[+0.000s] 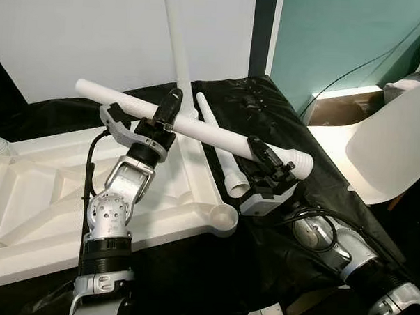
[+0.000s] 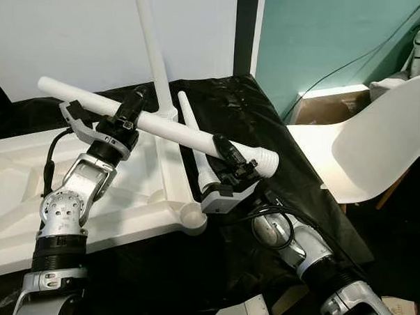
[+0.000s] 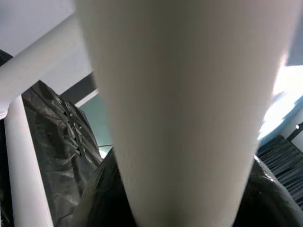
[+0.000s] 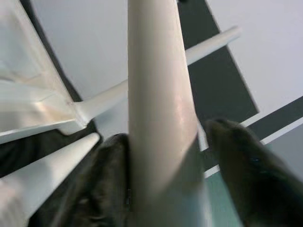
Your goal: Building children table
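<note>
A long white table leg (image 1: 204,131) is held level above the upturned white tabletop (image 1: 34,192). My left gripper (image 1: 167,108) is shut on the leg near its thin end. My right gripper (image 1: 264,156) is shut on it near the thick threaded end (image 1: 302,164). In the left wrist view the leg (image 3: 184,94) runs very close to the camera. The right wrist view has the leg (image 4: 158,94) between two black fingers (image 4: 246,165). Another leg (image 1: 175,51) stands upright in the tabletop's far corner. A third leg (image 1: 221,147) lies on the black cloth beside the tabletop.
An empty round socket (image 1: 223,218) sits at the tabletop's near right corner. Black cloth (image 1: 268,104) covers the work surface. A white chair (image 1: 388,144) stands at the right, with a cardboard box (image 1: 338,107) and a cable behind it.
</note>
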